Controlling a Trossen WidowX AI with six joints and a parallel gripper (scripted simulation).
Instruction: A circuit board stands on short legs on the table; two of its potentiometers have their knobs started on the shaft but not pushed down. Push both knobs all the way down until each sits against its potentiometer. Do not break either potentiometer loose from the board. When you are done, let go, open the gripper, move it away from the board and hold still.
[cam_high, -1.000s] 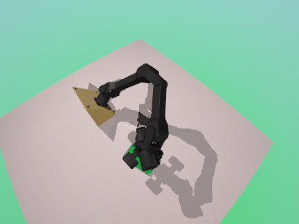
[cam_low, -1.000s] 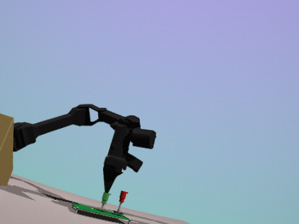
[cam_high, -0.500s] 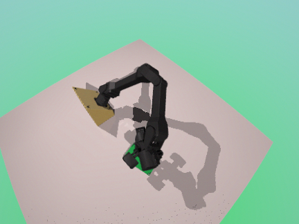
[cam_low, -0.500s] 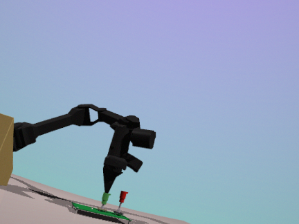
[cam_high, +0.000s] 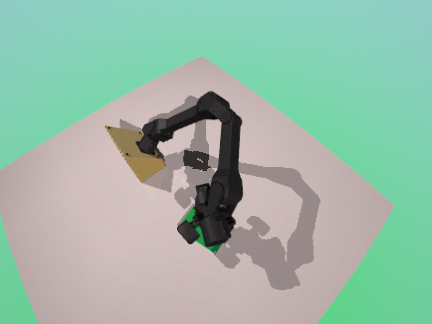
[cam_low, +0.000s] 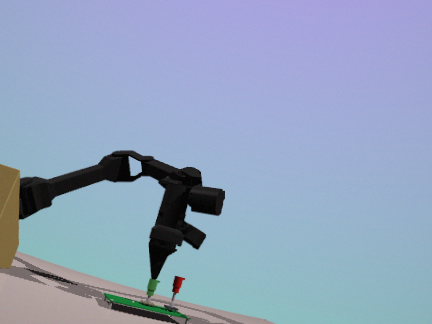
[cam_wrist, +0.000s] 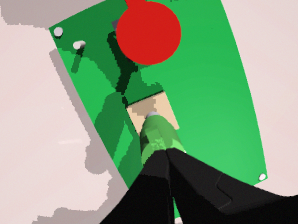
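Note:
My gripper (cam_low: 155, 278) (cam_wrist: 165, 159) is shut and empty, pointing down with its closed tips at the top of the green knob (cam_low: 153, 286) (cam_wrist: 159, 135); they look to be touching it. A short grey shaft shows below the green knob, above its beige potentiometer (cam_wrist: 169, 111). The red knob (cam_low: 177, 283) (cam_wrist: 149, 33) stands beside it, high on a longer visible grey shaft (cam_low: 173, 300). The green circuit board (cam_high: 216, 248) (cam_low: 125, 300) (cam_wrist: 220, 95) lies low over the table; in the top view the arm hides both knobs and most of the board.
The arm's base sits on a tan wedge-shaped block (cam_high: 120, 142) (cam_low: 9, 220), away from the board. A small pale post (cam_wrist: 79, 45) stands near one board corner. The table (cam_high: 100, 240) has visible outer edges, and arm shadows fall across it.

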